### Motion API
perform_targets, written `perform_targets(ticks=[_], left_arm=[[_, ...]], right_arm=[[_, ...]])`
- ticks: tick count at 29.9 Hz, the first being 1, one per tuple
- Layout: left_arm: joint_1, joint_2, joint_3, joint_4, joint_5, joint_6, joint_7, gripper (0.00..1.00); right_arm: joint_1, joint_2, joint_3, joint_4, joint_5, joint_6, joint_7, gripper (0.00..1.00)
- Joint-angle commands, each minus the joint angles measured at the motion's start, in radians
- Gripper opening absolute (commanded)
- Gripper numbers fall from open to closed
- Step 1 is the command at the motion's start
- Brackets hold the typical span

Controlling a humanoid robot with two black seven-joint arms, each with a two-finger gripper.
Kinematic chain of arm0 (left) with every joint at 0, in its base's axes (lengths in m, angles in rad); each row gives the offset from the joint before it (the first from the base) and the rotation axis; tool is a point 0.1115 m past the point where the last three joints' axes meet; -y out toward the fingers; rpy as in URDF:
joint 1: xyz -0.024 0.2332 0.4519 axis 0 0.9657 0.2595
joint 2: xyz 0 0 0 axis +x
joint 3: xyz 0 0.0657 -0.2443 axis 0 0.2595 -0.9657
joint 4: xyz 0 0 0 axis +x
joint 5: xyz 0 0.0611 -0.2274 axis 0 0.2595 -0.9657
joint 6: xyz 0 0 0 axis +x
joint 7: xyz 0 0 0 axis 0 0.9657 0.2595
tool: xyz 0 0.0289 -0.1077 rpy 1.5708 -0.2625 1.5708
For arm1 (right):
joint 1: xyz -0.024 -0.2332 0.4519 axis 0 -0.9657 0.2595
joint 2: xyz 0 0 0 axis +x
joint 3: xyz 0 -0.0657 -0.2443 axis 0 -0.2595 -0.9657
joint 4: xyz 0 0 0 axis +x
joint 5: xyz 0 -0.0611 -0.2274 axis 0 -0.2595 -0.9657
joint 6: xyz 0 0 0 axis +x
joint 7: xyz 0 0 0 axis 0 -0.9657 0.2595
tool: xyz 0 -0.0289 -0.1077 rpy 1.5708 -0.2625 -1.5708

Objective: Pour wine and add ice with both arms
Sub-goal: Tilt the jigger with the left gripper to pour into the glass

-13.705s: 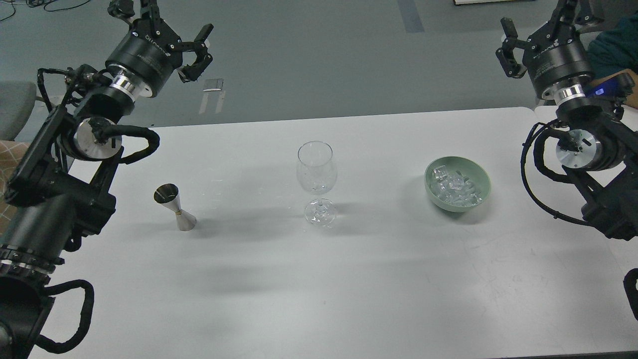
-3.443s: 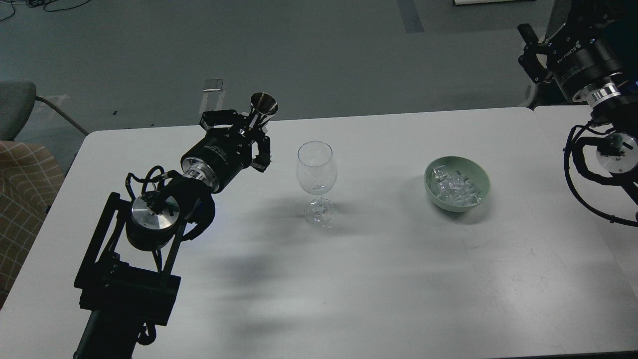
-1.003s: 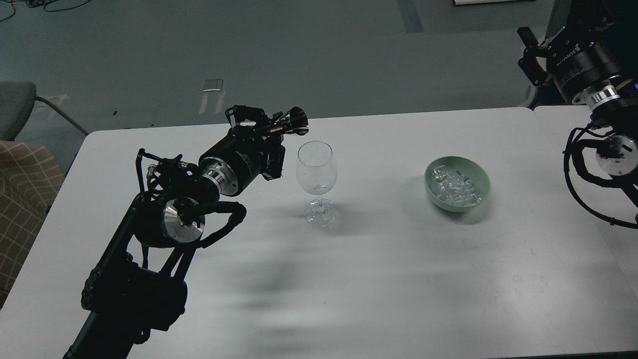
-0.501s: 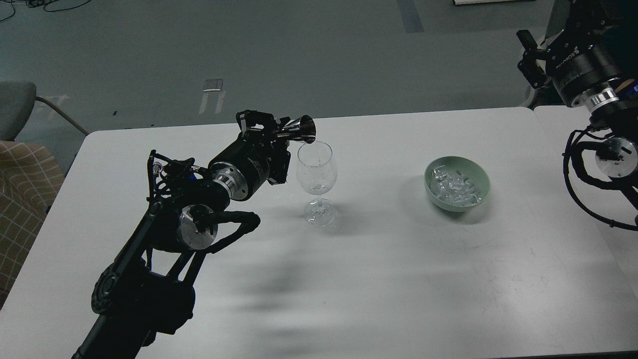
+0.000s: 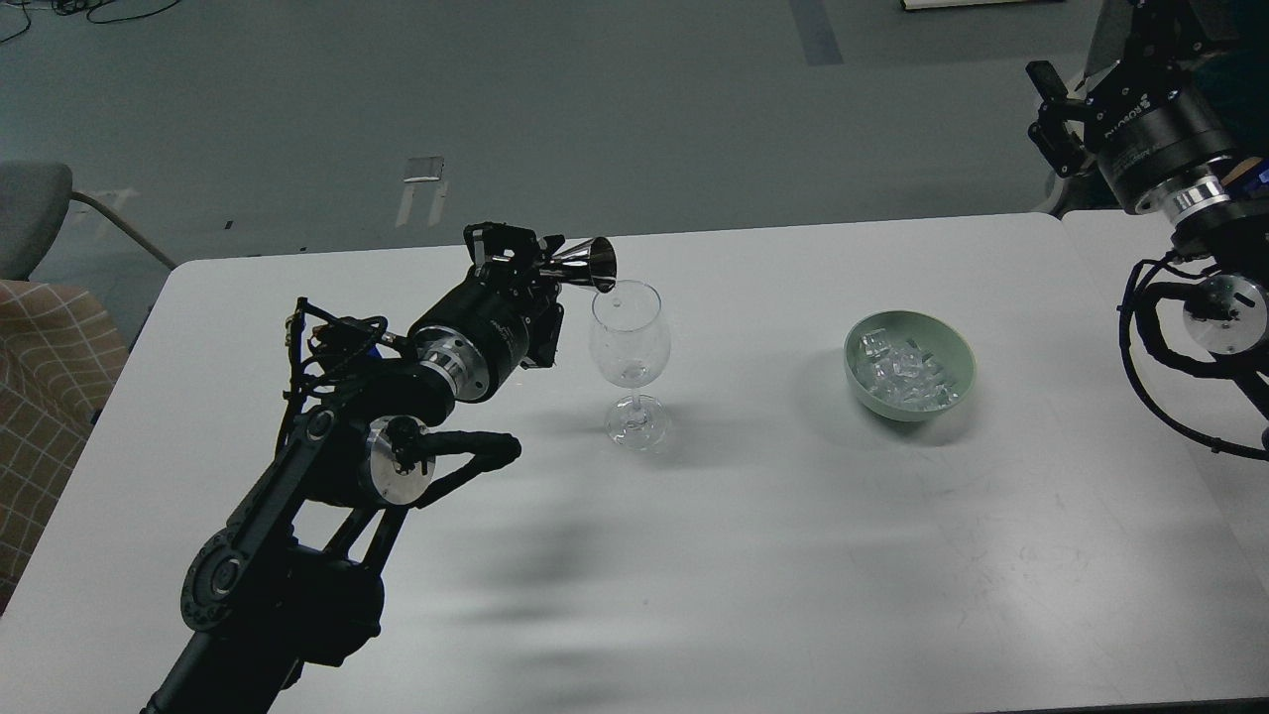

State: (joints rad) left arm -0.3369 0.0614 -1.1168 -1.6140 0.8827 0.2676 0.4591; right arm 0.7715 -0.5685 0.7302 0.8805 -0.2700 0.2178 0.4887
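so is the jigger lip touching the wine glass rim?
Cannot tell. In the head view the jigger, tipped in the left claw, overlaps the wine glass rim; no gap or contact shows plainly.

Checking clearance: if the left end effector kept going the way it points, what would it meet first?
Probably the clear stemmed wine glass: the left end effector points right, its steel jigger near the rim; depth unclear.

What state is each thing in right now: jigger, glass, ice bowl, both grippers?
Jigger: tipped on its side, mouth at the glass rim.
Wine glass: upright; contents too faint to tell.
Green bowl: upright, holds the ice.
Left gripper: shut on the jigger.
Right gripper: raised off the table; jaws unclear.
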Motion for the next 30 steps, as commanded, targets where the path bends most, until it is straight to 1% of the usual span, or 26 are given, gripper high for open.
perform_targets(ticks=[1,18,28,30], left_arm=[[-0.004,0.001,0.003,-0.001,0.005,0.001,0.001,0.00],[-0.004,0.009,0.046,-0.001,0.140,0.001,0.001,0.00],[-0.005,0.011,0.049,-0.001,0.223,-0.001,0.001,0.00],[-0.007,0.014,0.049,-0.003,0.245,-0.001,0.010,0.00]], right_arm=[[0.000,-0.001,0.000,0.000,0.000,0.000,0.000,1.00],[-0.001,-0.002,0.000,0.000,0.000,0.000,0.000,1.00],[-0.001,-0.002,0.000,0.000,0.000,0.000,0.000,1.00],[-0.001,-0.002,0.000,0.000,0.000,0.000,0.000,1.00]])
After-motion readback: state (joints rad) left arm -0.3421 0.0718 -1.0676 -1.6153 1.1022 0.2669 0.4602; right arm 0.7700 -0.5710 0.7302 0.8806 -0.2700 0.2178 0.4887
